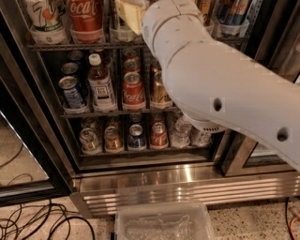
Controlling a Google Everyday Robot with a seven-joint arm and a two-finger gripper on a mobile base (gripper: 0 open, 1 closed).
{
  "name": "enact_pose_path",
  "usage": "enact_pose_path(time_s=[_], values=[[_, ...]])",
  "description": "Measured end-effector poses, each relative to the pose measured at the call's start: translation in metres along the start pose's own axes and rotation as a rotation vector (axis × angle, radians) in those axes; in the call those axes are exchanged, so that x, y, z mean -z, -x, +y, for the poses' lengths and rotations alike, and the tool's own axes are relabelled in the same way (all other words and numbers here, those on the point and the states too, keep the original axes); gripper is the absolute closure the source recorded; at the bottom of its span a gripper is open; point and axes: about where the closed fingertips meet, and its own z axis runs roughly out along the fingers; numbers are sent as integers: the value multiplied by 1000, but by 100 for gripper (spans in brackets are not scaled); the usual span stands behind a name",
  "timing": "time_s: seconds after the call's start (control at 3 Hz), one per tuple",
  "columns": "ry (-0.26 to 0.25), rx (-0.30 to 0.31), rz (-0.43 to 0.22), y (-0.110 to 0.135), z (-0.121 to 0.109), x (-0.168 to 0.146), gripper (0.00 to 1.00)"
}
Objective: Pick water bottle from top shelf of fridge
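My gripper [128, 12] is at the top edge of the camera view, reaching into the top shelf [70, 46] of the fridge [187, 185]. It sits just right of a Coca-Cola bottle [86, 14] and above a translucent holder [121, 33]. My thick white arm [220, 89] crosses the right half of the view and covers that side of the shelf. The large water bottle is hidden behind the gripper and arm. A white and green bottle [44, 14] stands at the shelf's left end.
The middle rack holds a brown-drink bottle [101, 84], a Coca-Cola can [133, 91] and other cans. The bottom rack holds cans and small clear bottles [180, 133]. A clear plastic bin [164, 222] and cables [37, 222] lie on the floor. The open glass door [18, 154] is at the left.
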Motion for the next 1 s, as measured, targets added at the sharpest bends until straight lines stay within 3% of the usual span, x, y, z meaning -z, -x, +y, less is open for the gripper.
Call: enact_pose_path(time_s=[0.33, 1.0], values=[[-17, 16, -34, 8, -6, -14, 20], [-31, 34, -39, 4, -13, -23, 30]])
